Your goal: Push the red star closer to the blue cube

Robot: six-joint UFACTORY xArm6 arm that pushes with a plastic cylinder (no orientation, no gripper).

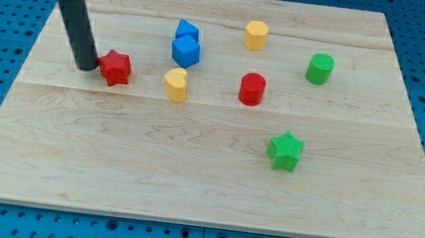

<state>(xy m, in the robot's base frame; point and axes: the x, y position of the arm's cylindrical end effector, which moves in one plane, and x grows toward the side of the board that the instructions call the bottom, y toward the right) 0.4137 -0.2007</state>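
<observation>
The red star (116, 67) lies on the wooden board at the view's left. My tip (86, 66) stands just left of the star, touching or nearly touching its left side. The blue cube (186, 51) sits up and to the right of the star, about a block's width of board away. A second blue block (187, 30), shape unclear, sits right behind the cube, towards the view's top.
A yellow heart-like block (175, 84) lies right of the star, below the blue cube. A red cylinder (252, 89), a yellow hexagonal block (256, 36), a green cylinder (320, 69) and a green star (285, 151) lie farther right. The board (189, 173) rests on a blue pegboard.
</observation>
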